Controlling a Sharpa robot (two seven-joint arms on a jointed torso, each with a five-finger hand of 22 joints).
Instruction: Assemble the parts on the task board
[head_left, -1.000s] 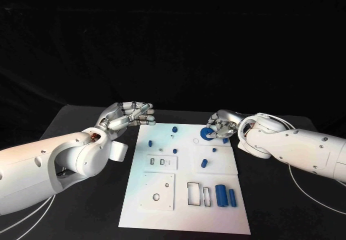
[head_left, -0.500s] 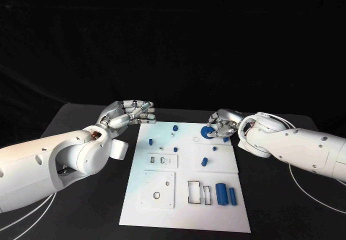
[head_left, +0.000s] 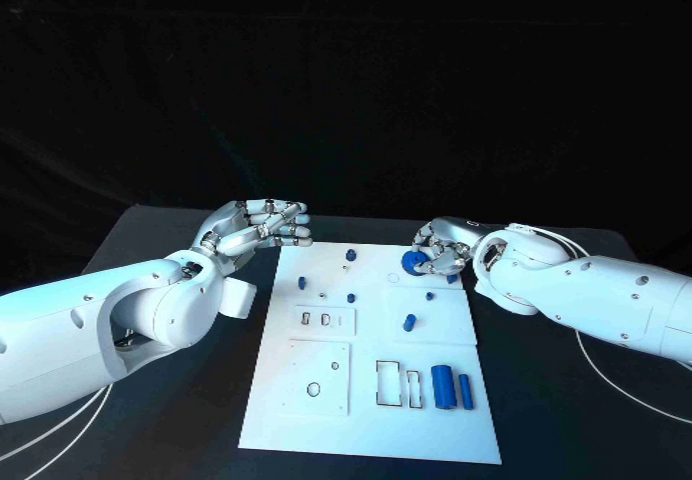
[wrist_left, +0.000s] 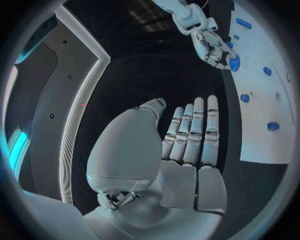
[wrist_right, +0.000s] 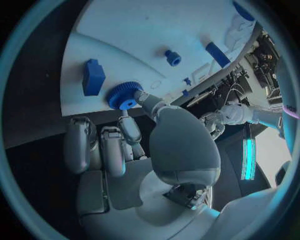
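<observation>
One blue gear (head_left: 414, 264) was pinched in the right hand (head_left: 441, 249); tilted, it could jam. Left hand (head_left: 260, 229) hung curled, empty.

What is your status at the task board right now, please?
Right hand pinching blue gear at task board far right corner. Left hand off the board's left side, holding nothing. Nothing in the way.

You are looking at robotics lab test cell: black table (head_left: 173, 230) sitting before black backdrop, white task board (head_left: 378, 400) lying at its centre carrying small blue parts (head_left: 443, 387), white cables (head_left: 613, 385) trailing across table beside arm.
</observation>
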